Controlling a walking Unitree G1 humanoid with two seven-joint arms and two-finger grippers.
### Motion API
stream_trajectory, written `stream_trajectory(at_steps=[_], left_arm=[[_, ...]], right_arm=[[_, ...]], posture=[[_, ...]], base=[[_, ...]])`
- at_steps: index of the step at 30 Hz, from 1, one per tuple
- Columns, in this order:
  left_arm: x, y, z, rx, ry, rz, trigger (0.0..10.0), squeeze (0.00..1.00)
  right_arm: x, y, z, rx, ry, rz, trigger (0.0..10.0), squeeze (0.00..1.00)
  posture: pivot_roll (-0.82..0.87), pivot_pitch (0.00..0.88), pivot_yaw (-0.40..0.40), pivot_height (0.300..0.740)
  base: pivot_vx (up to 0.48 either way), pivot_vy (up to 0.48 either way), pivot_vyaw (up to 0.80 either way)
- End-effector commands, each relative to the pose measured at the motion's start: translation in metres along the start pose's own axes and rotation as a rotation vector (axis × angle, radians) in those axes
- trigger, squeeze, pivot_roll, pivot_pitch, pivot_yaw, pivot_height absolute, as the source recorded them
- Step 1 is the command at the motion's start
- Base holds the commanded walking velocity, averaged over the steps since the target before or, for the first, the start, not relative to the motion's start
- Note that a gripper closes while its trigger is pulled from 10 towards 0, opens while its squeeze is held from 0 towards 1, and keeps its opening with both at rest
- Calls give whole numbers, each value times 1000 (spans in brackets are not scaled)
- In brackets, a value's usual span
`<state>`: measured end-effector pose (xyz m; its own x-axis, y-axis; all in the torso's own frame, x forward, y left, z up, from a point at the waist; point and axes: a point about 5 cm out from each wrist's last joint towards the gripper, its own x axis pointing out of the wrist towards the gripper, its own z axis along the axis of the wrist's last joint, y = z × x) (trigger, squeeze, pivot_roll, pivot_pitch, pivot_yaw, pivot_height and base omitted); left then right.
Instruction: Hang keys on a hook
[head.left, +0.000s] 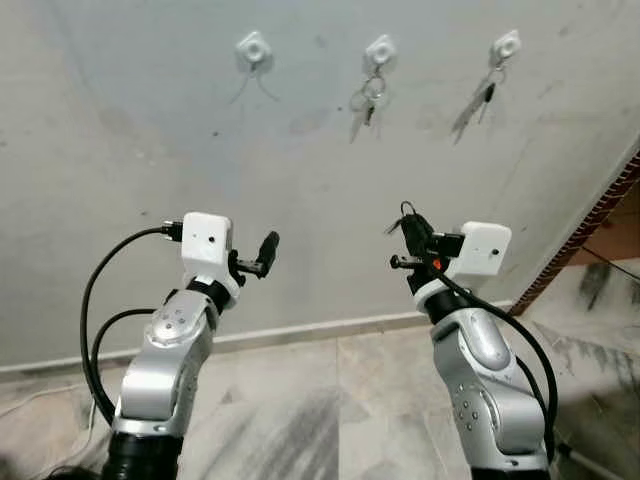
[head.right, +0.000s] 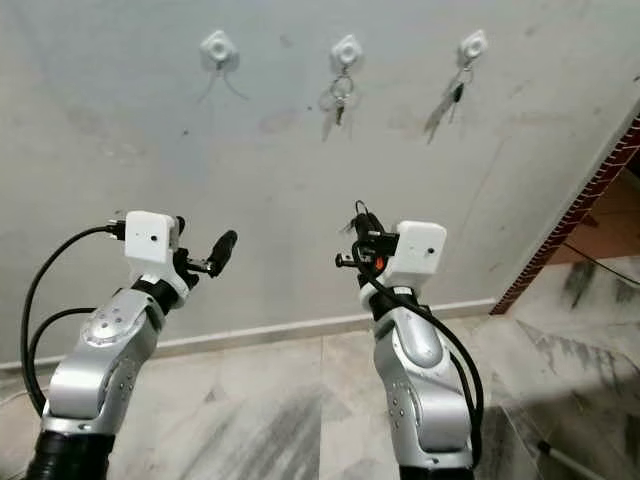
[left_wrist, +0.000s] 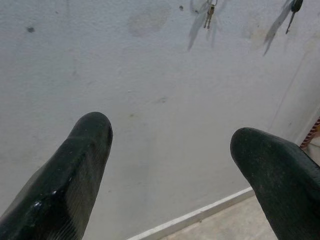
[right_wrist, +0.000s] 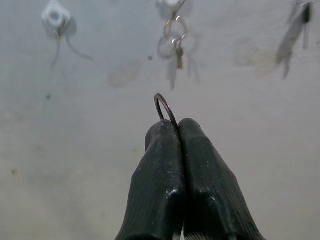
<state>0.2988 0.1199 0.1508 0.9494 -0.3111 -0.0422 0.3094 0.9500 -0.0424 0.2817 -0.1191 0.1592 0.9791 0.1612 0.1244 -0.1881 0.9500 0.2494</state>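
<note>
Wall (head.left: 300, 200) of grey plaster is faced, with a marble floor (head.left: 330, 400) below it. Three white hooks are fixed high on the wall: the left hook (head.left: 253, 47) is bare, while keys (head.left: 368, 100) hang from the middle hook (head.left: 380, 50) and another set (head.left: 478, 100) from the right hook (head.left: 506, 45). Both arms are raised towards the wall, well short of the hooks. The left gripper (left_wrist: 170, 165) is held with its fingers spread wide and nothing between them. The right gripper (right_wrist: 177, 130) is closed on a key ring (right_wrist: 165, 107), whose loop stands up above the fingertips; the keys themselves cannot be made out. Hanging is judged not yet done: the ring remains to be lifted to the bare hook, slipped over it and released.
</note>
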Motion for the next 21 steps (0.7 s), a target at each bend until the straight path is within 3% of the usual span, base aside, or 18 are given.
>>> stream_trajectory(at_steps=[1, 21], left_arm=[[-4, 11, 1, 17, 1, 32, 10000, 0], [-9, 6, -6, 8, 19, 32, 10000, 0]], right_arm=[[3, 15, -1, 15, 8, 63, 10000, 0], [4, 22, -5, -6, 25, 130, 10000, 0]], posture=[[192, 0, -32, 740], [187, 0, -50, 740]], base=[[345, 0, 0], [364, 0, 0]])
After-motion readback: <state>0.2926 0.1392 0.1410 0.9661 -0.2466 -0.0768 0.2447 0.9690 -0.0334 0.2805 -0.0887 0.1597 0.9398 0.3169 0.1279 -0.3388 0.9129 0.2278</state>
